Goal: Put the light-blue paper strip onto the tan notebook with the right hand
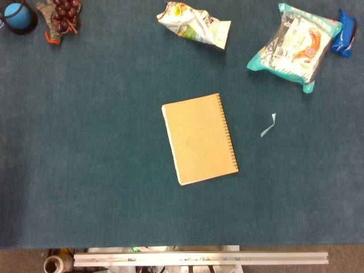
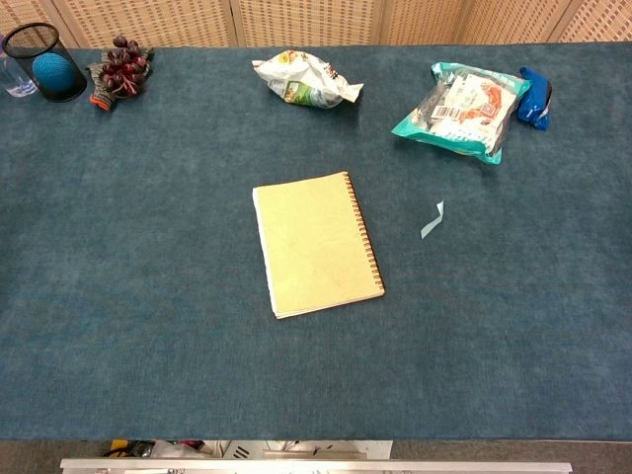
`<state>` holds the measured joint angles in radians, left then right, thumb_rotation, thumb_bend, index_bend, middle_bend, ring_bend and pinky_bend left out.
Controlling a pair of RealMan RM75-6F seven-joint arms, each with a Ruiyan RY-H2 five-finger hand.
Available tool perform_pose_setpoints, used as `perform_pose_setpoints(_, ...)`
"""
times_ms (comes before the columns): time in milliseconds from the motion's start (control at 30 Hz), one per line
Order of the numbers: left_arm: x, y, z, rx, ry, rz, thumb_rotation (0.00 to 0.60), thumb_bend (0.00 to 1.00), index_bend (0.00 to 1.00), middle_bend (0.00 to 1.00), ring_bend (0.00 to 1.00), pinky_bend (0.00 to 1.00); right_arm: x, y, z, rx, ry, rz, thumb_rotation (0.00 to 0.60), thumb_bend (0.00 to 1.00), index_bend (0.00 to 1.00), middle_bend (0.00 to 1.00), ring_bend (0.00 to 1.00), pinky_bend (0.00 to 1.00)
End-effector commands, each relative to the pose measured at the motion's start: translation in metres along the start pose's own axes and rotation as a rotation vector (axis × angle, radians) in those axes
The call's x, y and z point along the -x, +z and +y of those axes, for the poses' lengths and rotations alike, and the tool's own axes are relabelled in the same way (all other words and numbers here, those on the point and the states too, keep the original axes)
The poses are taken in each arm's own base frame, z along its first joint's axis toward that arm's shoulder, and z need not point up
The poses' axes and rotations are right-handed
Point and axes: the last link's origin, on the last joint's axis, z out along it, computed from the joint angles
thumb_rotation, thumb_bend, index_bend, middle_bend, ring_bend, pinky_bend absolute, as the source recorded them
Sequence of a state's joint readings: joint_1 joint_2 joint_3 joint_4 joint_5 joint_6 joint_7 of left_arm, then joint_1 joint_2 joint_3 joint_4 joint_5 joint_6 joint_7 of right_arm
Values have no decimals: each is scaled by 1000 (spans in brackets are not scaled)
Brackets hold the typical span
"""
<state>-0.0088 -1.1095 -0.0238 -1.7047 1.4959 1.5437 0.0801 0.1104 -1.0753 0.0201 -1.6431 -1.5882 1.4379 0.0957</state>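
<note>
Head view, left to right: mesh cup point(image 1: 19, 17) and grape bunch point(image 1: 62, 16) at far left, white snack bag point(image 1: 196, 24) up top, notebook point(image 1: 200, 139) mid-table, closed, spiral edge on its right. Just right of it, apart from it, strip point(image 1: 268, 125) flat on the cloth point(image 1: 85, 170). Beyond, teal packet point(image 1: 294, 44). Nothing done yet: reach, pick-up and placing all left. No hands visible in either of the 2 views, so right hand's spread or hold unknown.

Mesh cup point(image 1: 20, 17) cropped at top edge
</note>
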Motion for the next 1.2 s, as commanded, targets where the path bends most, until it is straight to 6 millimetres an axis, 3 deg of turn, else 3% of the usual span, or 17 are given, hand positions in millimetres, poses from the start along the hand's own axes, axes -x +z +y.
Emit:
perform_pose_setpoints(33,0,-1,0,1,-1,-1,600,323,15,0,0,0,0,-1,0,1,0,1,600,193,101,222,72,175)
perform_pose_setpoints(400,-3,-5,-1,2,-7,11,600,324,15,0,0,0,-10,0,-3,-23,15,23,600,194,101,222,86,176)
perform_pose_setpoints(567,-3,-5,-1,7,-7,14,600,323,15,0,0,0,-14,4,-7,-43,12,21,600,193,117,272,165,283)
perform_pose_setpoints(700,-5,-5,-1,8,-6,17,600,323,15,0,0,0,-16,13,-14,-86,-2,11,600,193,170,404,401,562)
perform_pose_setpoints(800,-5,-5,-1,7,-7,19,600,323,15,0,0,0,-16,22,-22,-126,-16,-8,600,193,256,620,658,836)
perform_pose_setpoints(900,-5,-7,-2,3,-8,20,600,323,15,0,0,0,-12,32,-30,-167,-31,-42,600,193,341,792,848,984)
perform_pose_setpoints(1033,-5,-8,-4,-6,-9,22,600,324,15,0,0,0,-3,47,-41,-214,-46,-102,600,201,439,916,991,1000)
perform_pose_setpoints(1200,-6,-10,-6,-18,-11,23,600,324,15,0,0,0,16,66,-53,-254,-65,-193,600,252,509,981,1000,1000)
